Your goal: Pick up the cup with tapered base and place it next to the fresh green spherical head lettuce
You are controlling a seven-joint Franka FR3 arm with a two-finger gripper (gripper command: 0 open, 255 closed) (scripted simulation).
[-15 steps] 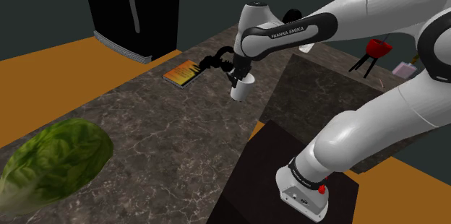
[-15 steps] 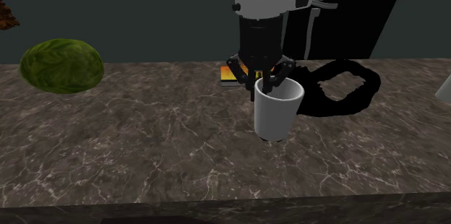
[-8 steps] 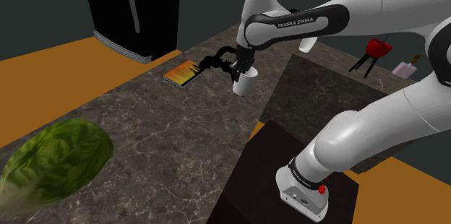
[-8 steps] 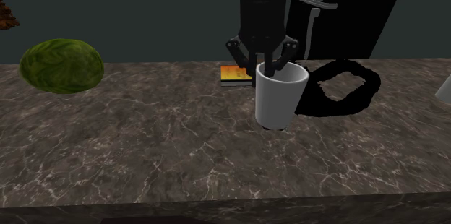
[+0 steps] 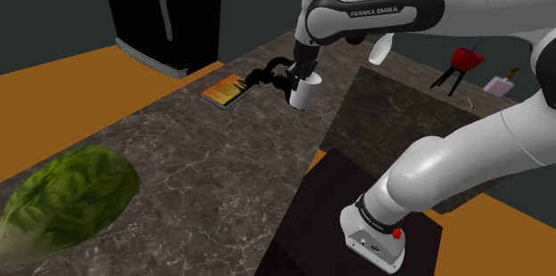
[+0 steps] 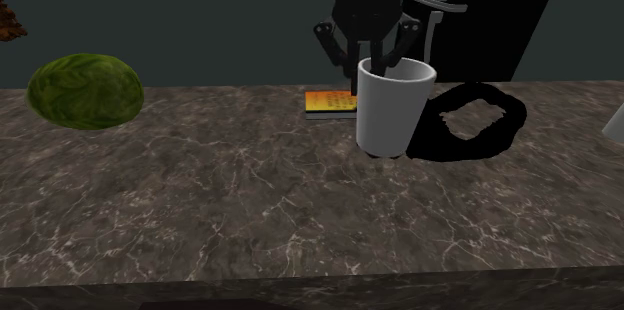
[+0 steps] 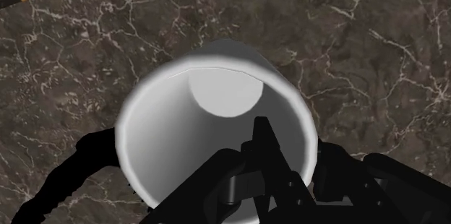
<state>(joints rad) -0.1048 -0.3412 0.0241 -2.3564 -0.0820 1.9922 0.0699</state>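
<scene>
1. Slippage is the main risk: the end effector (image 6: pixel 372 58) pinches only 1 side of the cup (image 6: pixel 393 108), so a quick swing could, I judge, make the cup pivot or drop.
2. Distance adds to it. The lettuce (image 5: pixel 67 198) lies well apart from the cup (image 5: pixel 305 94), at the near-left end of the surface (image 5: pixel 205 167) in the shoulder view, so the carry is long.
3. Clearance matters too: an orange-covered book (image 6: pixel 330 101) and a black looped object (image 6: pixel 470 123) sit just behind the cup, and a low sideways pass could clip them.
4. Placement is the last hazard. The cup narrows toward its base, so letting go from too high could tip it, and setting it down too close could nudge the lettuce (image 6: pixel 85 91).
5. Grip state: the end effector (image 7: pixel 264 139) is narrowly closed on the wall of the cup (image 7: pixel 217 136) at its rim, with 1 finger inside and the other outside.
6. Position: the white cup hangs upright from the end effector (image 5: pixel 303 80) and seems just clear of the surface (image 6: pixel 250 218), near its far edge in the shoulder view.
</scene>
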